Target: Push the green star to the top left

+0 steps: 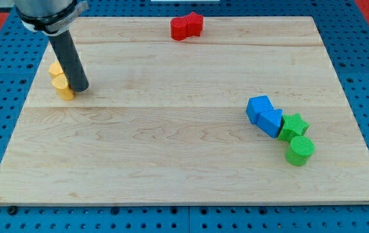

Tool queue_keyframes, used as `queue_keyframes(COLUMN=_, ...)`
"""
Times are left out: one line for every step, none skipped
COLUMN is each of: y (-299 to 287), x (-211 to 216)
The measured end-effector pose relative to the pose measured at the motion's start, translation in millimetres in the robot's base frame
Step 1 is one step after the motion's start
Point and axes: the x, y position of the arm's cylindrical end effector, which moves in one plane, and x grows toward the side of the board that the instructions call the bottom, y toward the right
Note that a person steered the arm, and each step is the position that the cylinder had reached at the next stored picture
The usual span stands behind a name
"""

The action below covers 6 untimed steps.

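Note:
The green star [294, 125] lies at the view's right, below the middle, touching a blue block [270, 122] on its left and a green cylinder [299, 150] just below it. A second blue block [259, 107] sits against the first one, up and to the left. My tip [79, 88] rests on the board at the view's upper left, far from the green star. It stands right beside the yellow blocks [60, 80], on their right side.
A red block cluster [186, 26] sits near the view's top edge, about the middle. The wooden board [171, 162] lies on a blue pegboard table. The arm's dark body comes in from the view's top edge, right of the top left corner.

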Motion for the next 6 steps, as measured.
queue_keyframes(y=-10, x=0)
queue_keyframes(y=-11, x=0)
queue_keyframes(y=2, x=2)
queue_keyframes(y=69, x=57)
queue_keyframes(y=138, x=127)
queue_keyframes(y=221, x=181)
